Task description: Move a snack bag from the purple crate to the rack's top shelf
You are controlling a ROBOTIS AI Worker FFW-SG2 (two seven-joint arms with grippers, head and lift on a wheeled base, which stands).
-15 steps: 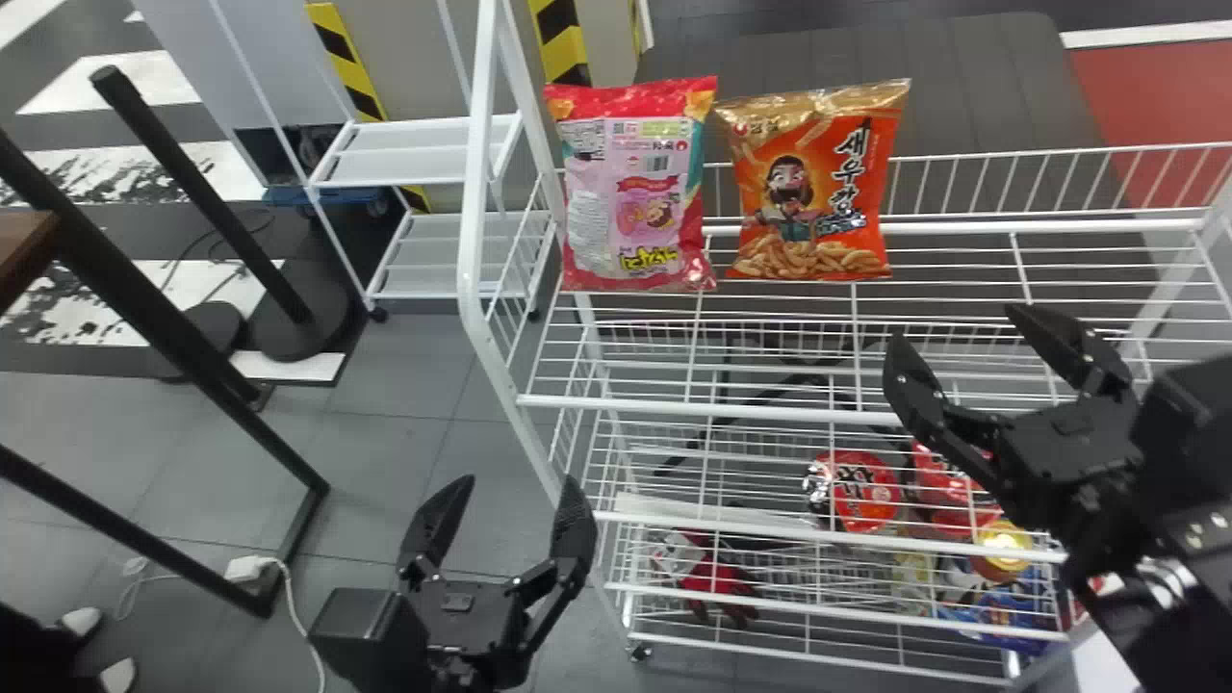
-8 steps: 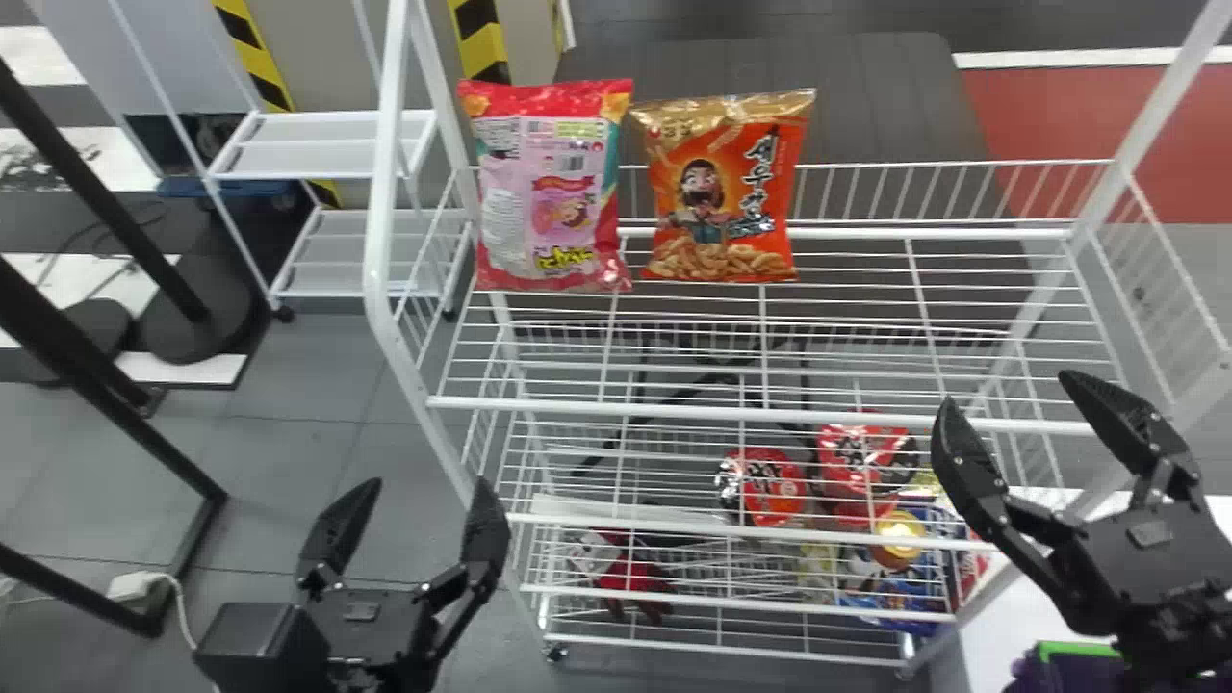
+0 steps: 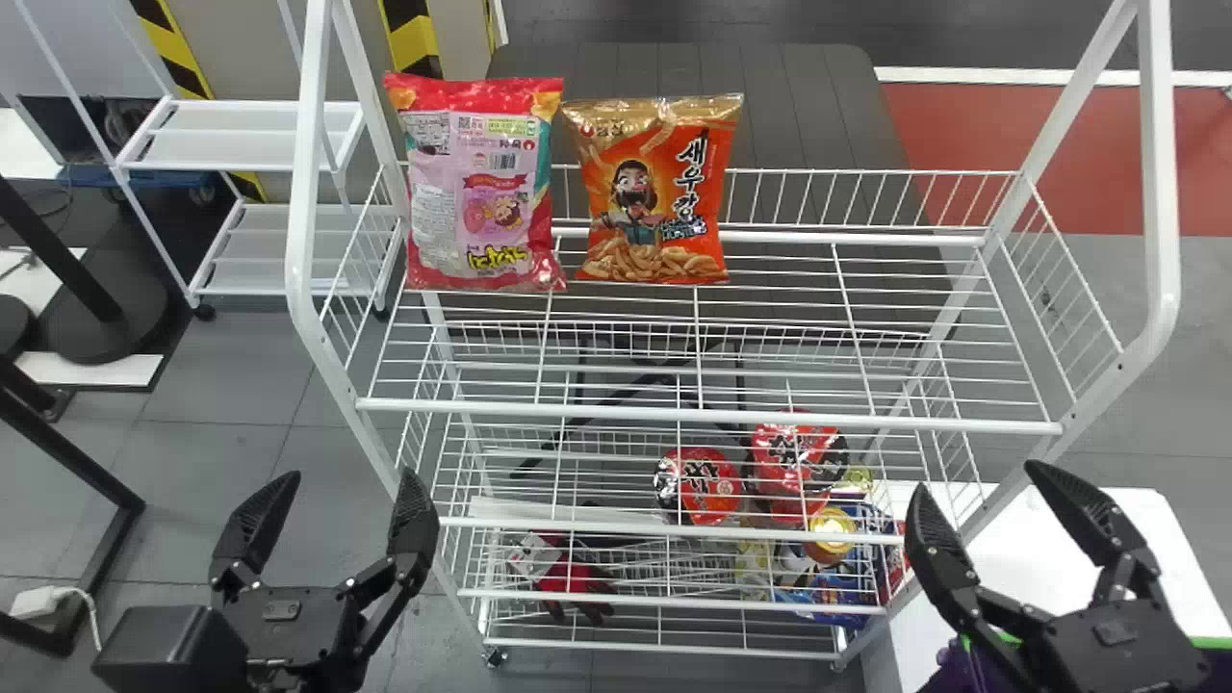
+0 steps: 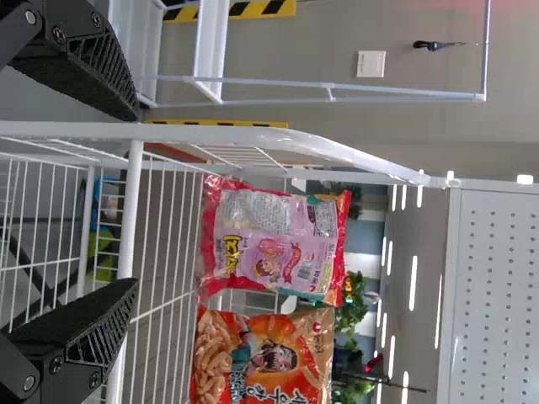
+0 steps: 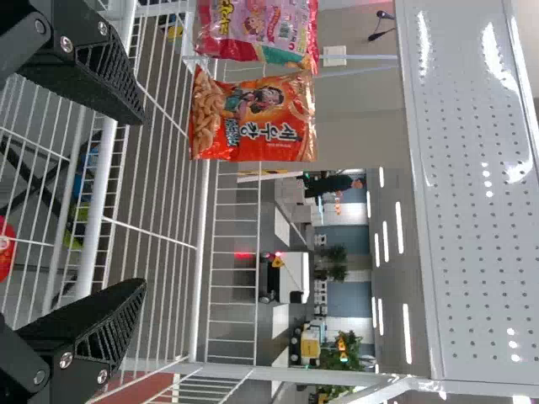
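Right pincer shifted rightward along rack, spread wide, empty; purple crate below; snack bags beyond, leftward. Left pincer: wide apart, empty.

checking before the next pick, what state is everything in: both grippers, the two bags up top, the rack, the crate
left gripper, open, nothing held
right gripper, open, nothing held
pink snack bag, closed, upright
orange snack bag, closed, upright
rack, upright
purple crate, partly hidden, contents unclear
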